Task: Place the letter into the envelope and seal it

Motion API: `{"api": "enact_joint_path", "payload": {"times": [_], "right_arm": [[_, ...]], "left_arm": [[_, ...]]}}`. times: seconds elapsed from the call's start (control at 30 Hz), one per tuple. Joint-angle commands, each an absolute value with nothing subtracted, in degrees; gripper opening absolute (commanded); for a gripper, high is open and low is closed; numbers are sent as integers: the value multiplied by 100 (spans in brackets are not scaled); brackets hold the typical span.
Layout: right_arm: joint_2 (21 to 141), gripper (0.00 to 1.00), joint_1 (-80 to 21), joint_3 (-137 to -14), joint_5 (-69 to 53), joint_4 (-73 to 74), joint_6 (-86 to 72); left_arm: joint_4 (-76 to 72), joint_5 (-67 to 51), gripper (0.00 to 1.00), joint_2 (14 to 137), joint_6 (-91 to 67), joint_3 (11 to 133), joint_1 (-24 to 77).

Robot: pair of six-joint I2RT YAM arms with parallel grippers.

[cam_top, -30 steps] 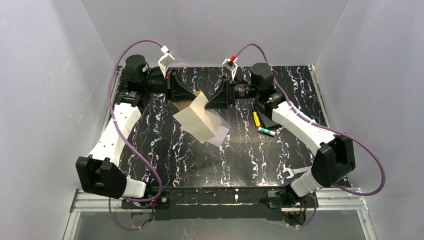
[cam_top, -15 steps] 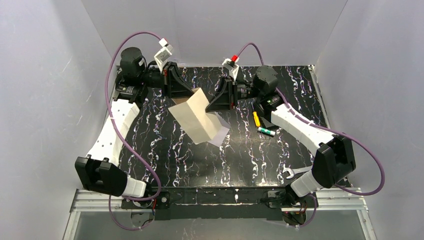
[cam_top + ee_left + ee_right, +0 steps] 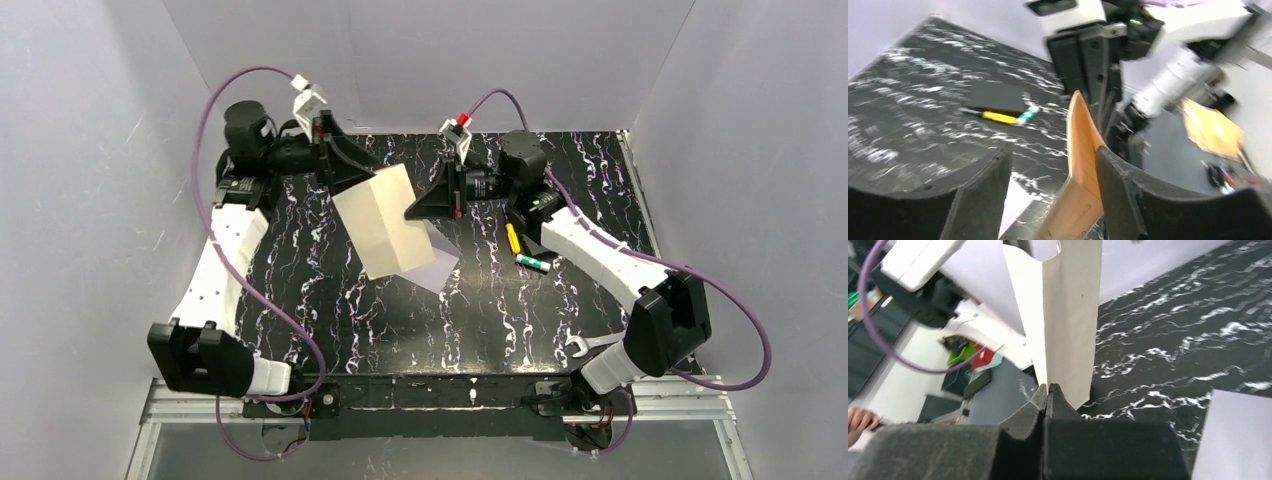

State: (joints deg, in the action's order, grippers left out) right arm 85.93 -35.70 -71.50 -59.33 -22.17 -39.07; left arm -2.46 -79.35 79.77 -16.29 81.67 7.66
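Jaws on the left gripper point(image 3: 1052, 154) stood apart, with an edge of the envelope point(image 3: 385, 225) running up between them. The left wrist view was smeared, so I could not tell whether the envelope brushed one inner face, but nothing was clamped there. Lifted off the counter point(image 3: 420, 330), the envelope hung tilted between the two arms, cream and creased. On its right side the right gripper point(image 3: 1047, 390) had its jaws pressed together on a thin edge of the paper, the only grip in sight. The letter point(image 3: 438, 266) lay flat on the counter, partly under the envelope's lower end, with one pale corner showing toward the right. The worry was that so narrow a pinch could let the envelope swing or slip out. The pinched envelope would also likely slide once the letter was pushed at its mouth.
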Motion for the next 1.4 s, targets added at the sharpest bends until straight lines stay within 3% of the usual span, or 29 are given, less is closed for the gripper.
{"api": "enact_joint_path", "payload": {"times": [0.0, 0.13, 0.2, 0.37, 0.47, 0.67, 0.93, 1.13, 1.37], "right_arm": [[8356, 1, -3469, -7493, -4431, -902, -2792], [8273, 1, -3454, -7736, -2019, 324, -2351], [8262, 1, -3441, -7930, -1048, 691, -2442], [8040, 1, -3436, -7729, -541, -406, -3190], [8240, 1, -3433, -7811, -1062, -1041, -3867], [8489, 1, -3437, -7802, -1269, -2241, -5533], [8605, 1, -3454, -7608, -662, -3337, -6653], [9030, 1, -3526, -7686, -563, -4381, -7076], [9405, 1, -3703, -7786, -450, -4960, -7645]], "left_arm": [[413, -5422, 66, 6969, -114, 7634, 406], [96, -1809, 89, 6455, -222, 6928, 399], [311, -1161, 92, 6405, -452, 6963, 400], [1023, -1323, 92, 6530, -1134, 7404, 396], [934, -1609, 95, 6494, -1712, 7422, 396], [-57, -4254, 93, 6614, -2129, 7332, 404], [874, -3832, 92, 6740, -3606, 7744, 457], [-1705, -4178, 96, 6515, -6503, 6588, 586], [-2535, -3674, 98, 6503, -6885, 6362, 1032]]}}
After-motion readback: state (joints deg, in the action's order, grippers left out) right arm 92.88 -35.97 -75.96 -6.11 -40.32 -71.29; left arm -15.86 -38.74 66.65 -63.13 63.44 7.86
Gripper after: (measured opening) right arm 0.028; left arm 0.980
